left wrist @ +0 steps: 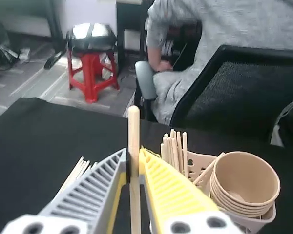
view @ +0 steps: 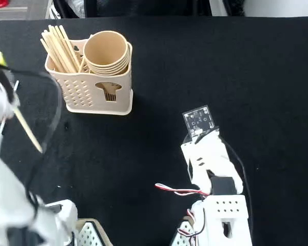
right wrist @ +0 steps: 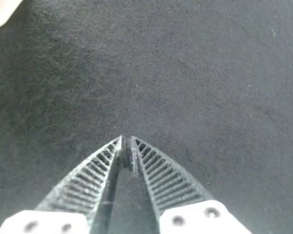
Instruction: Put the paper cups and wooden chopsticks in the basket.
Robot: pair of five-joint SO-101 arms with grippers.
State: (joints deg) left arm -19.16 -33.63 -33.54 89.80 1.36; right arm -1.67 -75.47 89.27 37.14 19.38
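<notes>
1. Right now, a single chopstick (left wrist: 133, 131) is sitting clamped between the two fingers of the left gripper (left wrist: 133, 151) and sticking out past their tips. In the high view it (view: 28, 130) is slanting over the table's left edge, near the basket but apart from it.
2. The basket (view: 92, 95) is standing upright toward the table's far left. A bundle of chopsticks (view: 59, 48) is leaning in one compartment, and a stack of paper cups (view: 107, 51) is nesting in the one beside it.
3. The right gripper (right wrist: 126, 146) is hanging over the black table (view: 195, 66), its fingers pressed together and gripping nothing.
4. The right arm (view: 210, 164) is sitting near the front middle, well apart from the basket.
</notes>
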